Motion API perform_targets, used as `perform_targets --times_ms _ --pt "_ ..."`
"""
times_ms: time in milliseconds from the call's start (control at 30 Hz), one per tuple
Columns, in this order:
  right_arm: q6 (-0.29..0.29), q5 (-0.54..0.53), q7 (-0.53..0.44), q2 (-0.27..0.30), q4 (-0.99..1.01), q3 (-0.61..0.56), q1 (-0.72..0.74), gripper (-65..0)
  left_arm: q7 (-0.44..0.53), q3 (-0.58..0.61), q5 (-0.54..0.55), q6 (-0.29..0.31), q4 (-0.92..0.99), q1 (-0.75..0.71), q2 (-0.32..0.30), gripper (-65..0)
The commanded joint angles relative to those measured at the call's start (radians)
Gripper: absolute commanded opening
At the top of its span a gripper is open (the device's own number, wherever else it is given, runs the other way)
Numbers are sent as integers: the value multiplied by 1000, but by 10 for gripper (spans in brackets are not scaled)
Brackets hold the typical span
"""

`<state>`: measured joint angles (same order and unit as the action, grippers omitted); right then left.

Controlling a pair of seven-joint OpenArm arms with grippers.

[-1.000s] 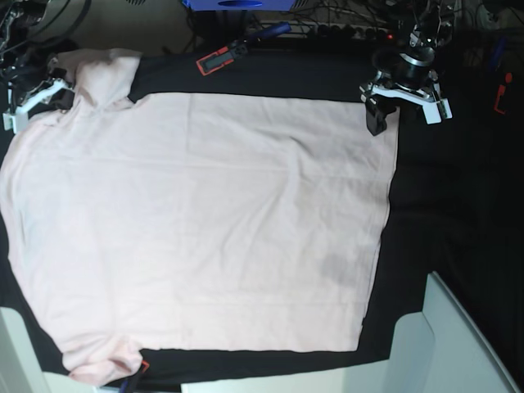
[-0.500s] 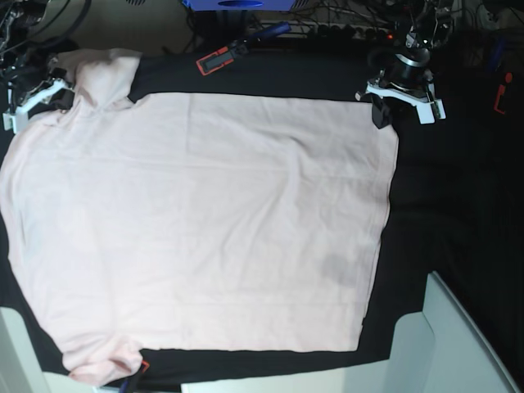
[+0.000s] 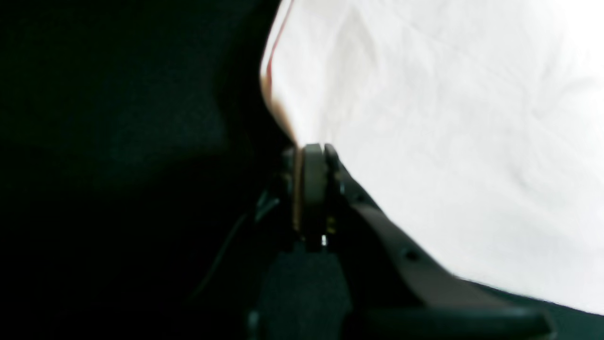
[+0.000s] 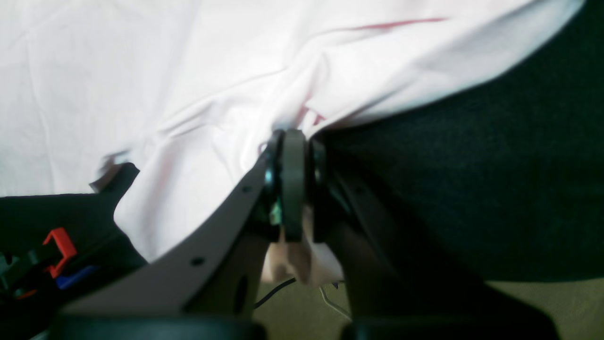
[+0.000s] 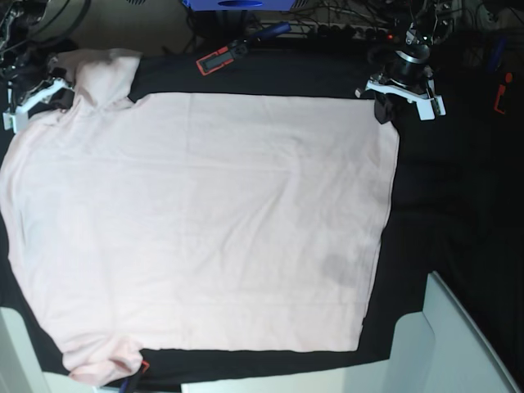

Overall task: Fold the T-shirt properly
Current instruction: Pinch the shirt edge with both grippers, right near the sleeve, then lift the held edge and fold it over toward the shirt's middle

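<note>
On the base view's left the right gripper (image 4: pixel 293 141) pinches bunched cloth near the sleeve of the T-shirt (image 5: pixel 205 221), spread flat on the black cloth (image 5: pixel 442 205), while the left gripper (image 3: pixel 309 153) seems clamped on its far corner.

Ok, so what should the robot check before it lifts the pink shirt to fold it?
1. Left pincer shut on a corner of the T-shirt: ok, cloth runs into the closed jaws.
2. Right pincer shut on the shirt near the sleeve: ok, fabric is bunched in it.
3. Shirt spread flat on the black table cloth: ok, only small wrinkles.
4. Sleeve nearest the camera lying flat: not ok, it looks crumpled.
5. Red and black tool clear of the shirt: ok, it lies apart beyond the far edge.
6. Grip deep enough to hold while lifting: cannot tell.
</note>
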<state>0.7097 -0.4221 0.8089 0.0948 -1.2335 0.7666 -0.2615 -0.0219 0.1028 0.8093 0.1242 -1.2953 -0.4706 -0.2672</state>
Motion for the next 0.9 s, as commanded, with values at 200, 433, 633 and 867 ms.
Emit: perform_targets --times_ms 200,433,633,867 --pt "-12 32 51 0 -206 26 -86 -650 12 -7 -5 1 -89 -61 -16 -650" --pt "-12 36 135 -30 -289 113 -98 -650 12 -68 -8 -4 -177 -124 -11 -650" --pt "-12 36 135 -30 -355 113 -126 -650 12 -177 -8 -4 -249 -190 -13 -650" --pt "-12 38 135 -25 -391 107 -144 -650 12 -193 -8 -4 -255 -207 -14 -650"
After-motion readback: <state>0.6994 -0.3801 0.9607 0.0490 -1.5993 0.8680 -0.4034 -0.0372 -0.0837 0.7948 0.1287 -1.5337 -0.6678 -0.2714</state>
